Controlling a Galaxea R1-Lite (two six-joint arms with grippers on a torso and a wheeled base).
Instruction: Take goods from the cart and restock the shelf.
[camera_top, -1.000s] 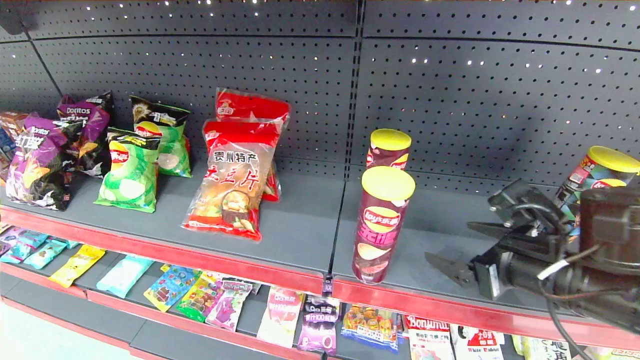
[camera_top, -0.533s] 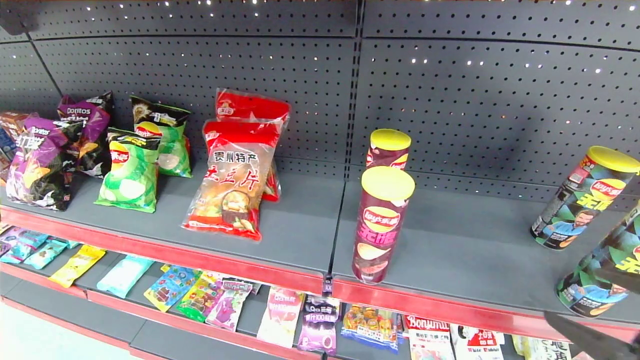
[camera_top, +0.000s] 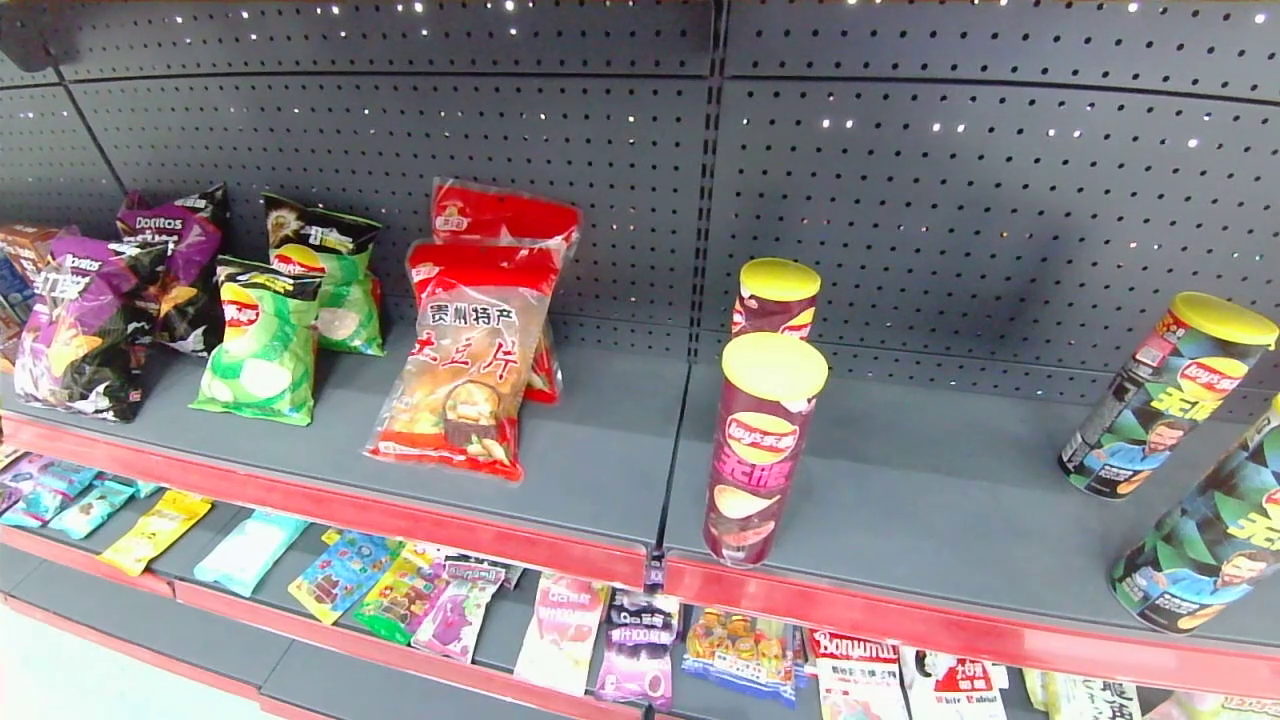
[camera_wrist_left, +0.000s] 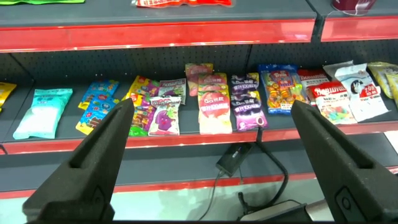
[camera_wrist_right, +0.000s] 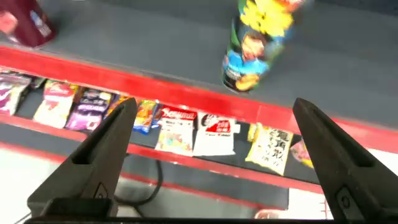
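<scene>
**Inspector:** State of the end effectors?

**Onlooker:** The right end effector (camera_wrist_right: 214, 107) has its fingers spread wide with nothing between them. It hangs in front of the red rail (camera_wrist_right: 186, 93), facing the teal can (camera_wrist_right: 258, 43). The left end effector (camera_wrist_left: 211, 104) is likewise parted and empty, and sits low, facing the sachets (camera_wrist_left: 214, 102) on the lower shelf (camera_wrist_left: 186, 140).

**Inspector:** And the goods?

**Onlooker:** I take the front maroon can (camera_top: 765, 450) as my mark. The teal can (camera_top: 1215, 520) stands on the shelf (camera_top: 900, 500) well to the right of it, close to the front edge and apart from the fingers. A second teal can (camera_top: 1165, 400) stands right of the mark too, further back, just behind the first. Both look upright, though the head view leans them.

**Inspector:** Which step is this?

**Onlooker:** In my judgement a placement is complete: the can is set down and released, and neither arm carries anything.

**Inspector:** What does the next move call for?

**Onlooker:** Probably a return to the cart for another item, then a placement in the bare stretch right of the mark. The arm should pull clear without brushing the edge can, which I think would tip easily.
</scene>
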